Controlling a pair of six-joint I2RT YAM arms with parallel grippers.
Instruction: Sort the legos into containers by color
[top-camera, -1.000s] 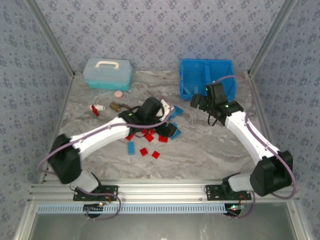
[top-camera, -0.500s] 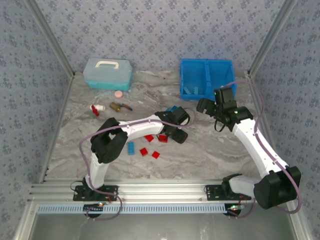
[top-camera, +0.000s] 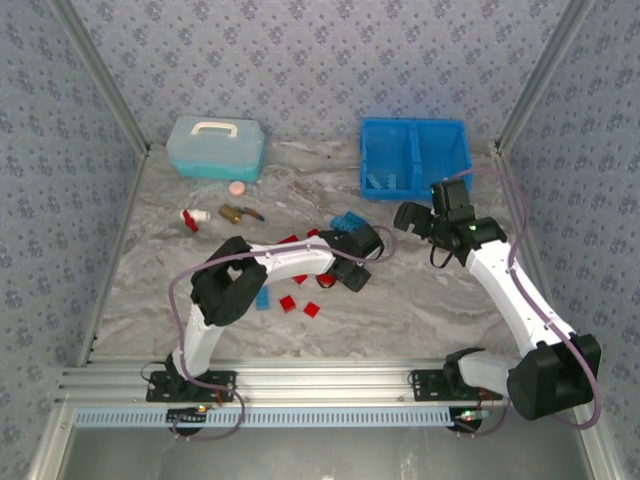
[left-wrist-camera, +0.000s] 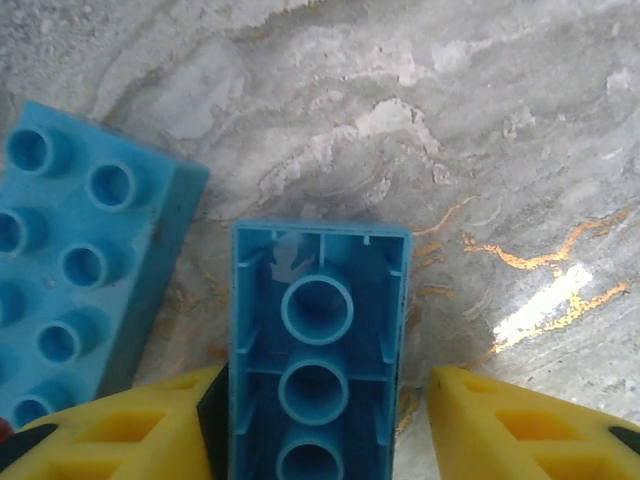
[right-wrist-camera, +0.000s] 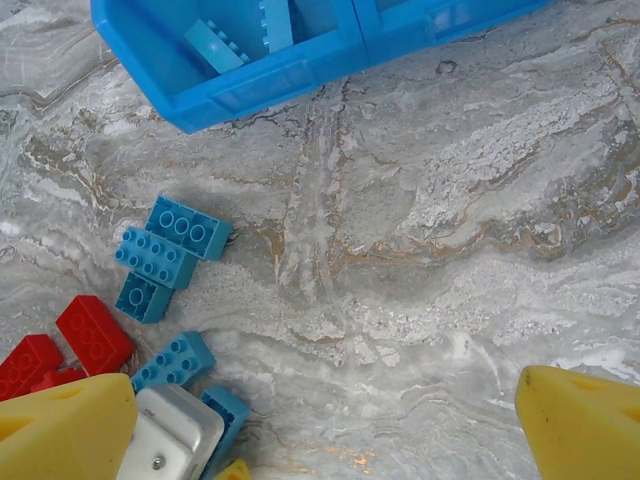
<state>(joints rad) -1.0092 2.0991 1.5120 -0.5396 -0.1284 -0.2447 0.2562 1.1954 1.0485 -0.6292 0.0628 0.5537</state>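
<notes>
Left tool (left-wrist-camera: 325, 405) — blue lego (left-wrist-camera: 318, 300) between jaws

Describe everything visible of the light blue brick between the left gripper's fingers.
The light blue brick is glossy plastic, oblong, lying upside down on the marble table: its hollow underside faces up, with thin ribs inside the walls and three round tubes in a row. Its near end runs out of the wrist picture. It lies between the left gripper's yellow fingers; one is close against its side, the other stands apart. A studs-up blue brick lies close beside it, not touching.
</notes>
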